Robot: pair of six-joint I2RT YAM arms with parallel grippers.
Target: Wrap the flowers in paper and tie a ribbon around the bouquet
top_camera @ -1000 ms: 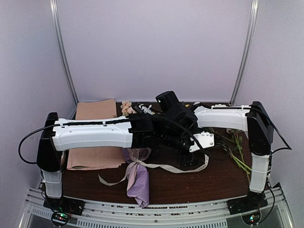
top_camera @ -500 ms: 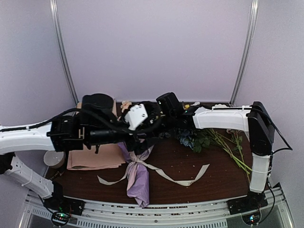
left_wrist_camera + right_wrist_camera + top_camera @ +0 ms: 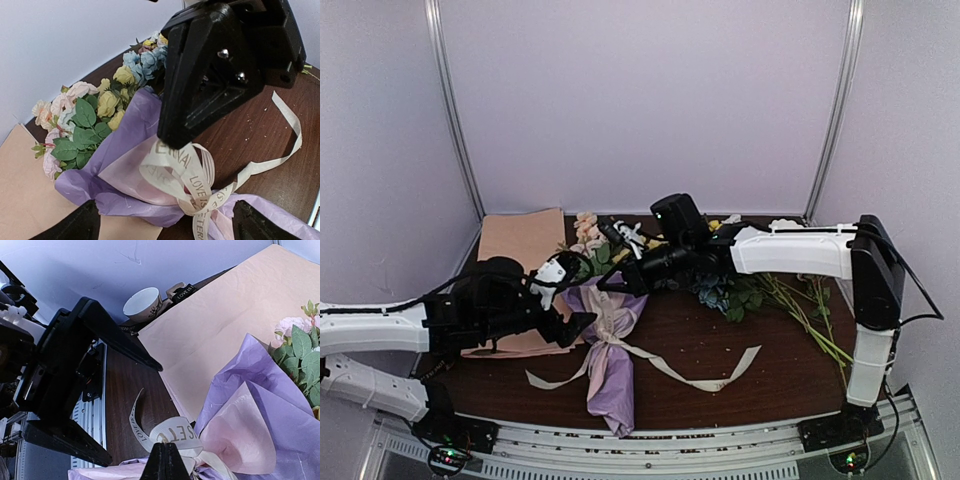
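The bouquet (image 3: pixel 611 375) lies on the table, a cone of lilac paper (image 3: pixel 125 140) with a pale pink inner face. The pink and yellow flowers (image 3: pixel 90 107) and their green leaves are at its far, wide end. The cream lettered ribbon (image 3: pixel 192 172) is tied around its waist, with tails trailing over the table (image 3: pixel 720 375). My right gripper (image 3: pixel 164 452) is shut on a ribbon loop (image 3: pixel 175 432) just above the knot. My left gripper (image 3: pixel 578 293) stands open beside the bouquet's left side. Its fingertips (image 3: pixel 75 225) are to the left of the knot, without touching it.
Tan-peach paper sheets (image 3: pixel 520 240) lie at the back left, under my left arm. A loose bunch with blue hydrangeas (image 3: pixel 720 290) and long green stems (image 3: pixel 820 320) lies to the right. A white cup (image 3: pixel 142 302) stands near the left edge.
My left arm has swung back to the left and down, and its gripper has opened wide. My right gripper has stayed shut at the ribbon loop.
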